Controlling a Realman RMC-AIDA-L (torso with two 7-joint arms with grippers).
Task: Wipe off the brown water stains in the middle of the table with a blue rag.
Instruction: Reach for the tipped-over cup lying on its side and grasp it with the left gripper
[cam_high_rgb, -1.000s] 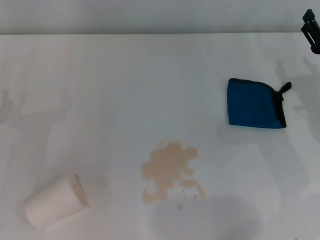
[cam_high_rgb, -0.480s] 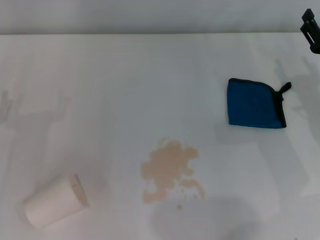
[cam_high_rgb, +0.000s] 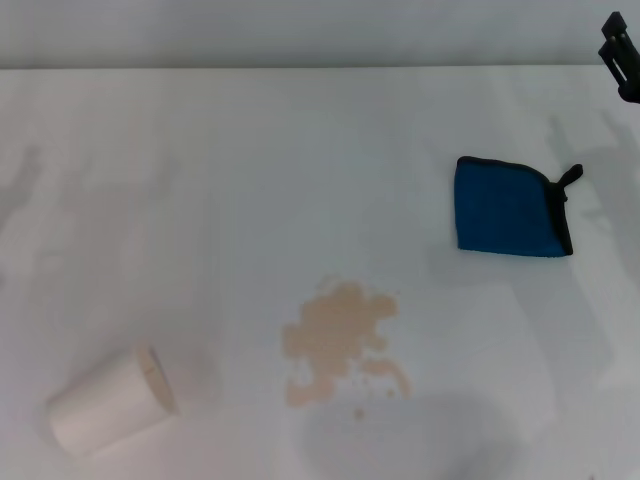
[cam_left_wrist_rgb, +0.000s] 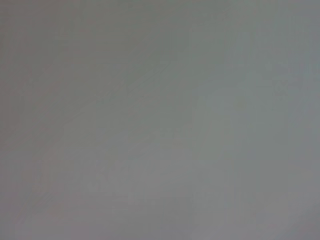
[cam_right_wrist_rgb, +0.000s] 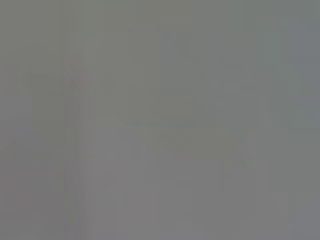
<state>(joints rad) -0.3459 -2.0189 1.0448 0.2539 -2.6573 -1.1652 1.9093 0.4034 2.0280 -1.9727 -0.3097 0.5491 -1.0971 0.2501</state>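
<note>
Right end effector (cam_high_rgb: 622, 58) at far edge, grip open; blue rag (cam_high_rgb: 508, 208) lies apart from brown water stains (cam_high_rgb: 340, 342)

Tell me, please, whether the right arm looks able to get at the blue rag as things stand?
Probably yes. The blue rag lies flat on the table with nothing on it or beside it, and the right claw hangs at the far right edge, just beyond it.

The blue rag (cam_high_rgb: 509, 209) lies flat on the white bench (cam_high_rgb: 250, 180) toward 2 o'clock, a squarish bright-blue cloth edged in black, its short black loop at the far right corner. The brown water stains (cam_high_rgb: 343, 340) sit near 6 o'clock: a light tan blotch with small droplets at its near edge, well apart from the rag.
</note>
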